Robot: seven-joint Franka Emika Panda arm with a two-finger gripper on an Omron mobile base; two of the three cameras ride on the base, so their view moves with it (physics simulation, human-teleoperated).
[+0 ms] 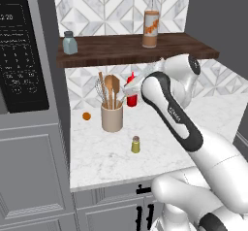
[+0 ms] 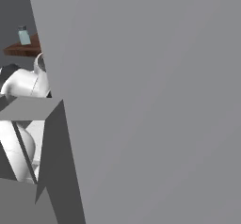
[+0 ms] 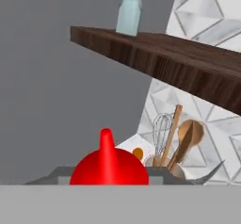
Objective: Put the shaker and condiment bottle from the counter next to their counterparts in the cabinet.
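1. The pincer is clamped on the red condiment bottle, which hangs between the marble surface and the underside of the dark wooden shelf, apparently lifted clear for a move up onto the board.
2. In the hand view the red condiment bottle sits low and just left of centre with its pointed nozzle upright, a hold that suits setting it down standing; the fingertips themselves are cut off at the bottom edge there, so the exact contact is hard to make out.
3. The bottle's likely destination is beside the tall clear bottle with the orange label, which stands toward the right of the shelf.
4. The yellow-green shaker waits alone on the surface near its front edge, well apart from the pincer, its turn judged yet to come; its counterpart, the blue-grey shaker, stands near the shelf's left end.
5. A beige utensil crock with wooden spoons and a whisk stands just beside the lifted bottle, and a small orange object, too small to identify, lies to its left.
6. The white arm hides the bottle's right flank and most of the pincer, and a grey panel blocks the right base view, leaving a sliver of the shelf and the blue-grey shaker.
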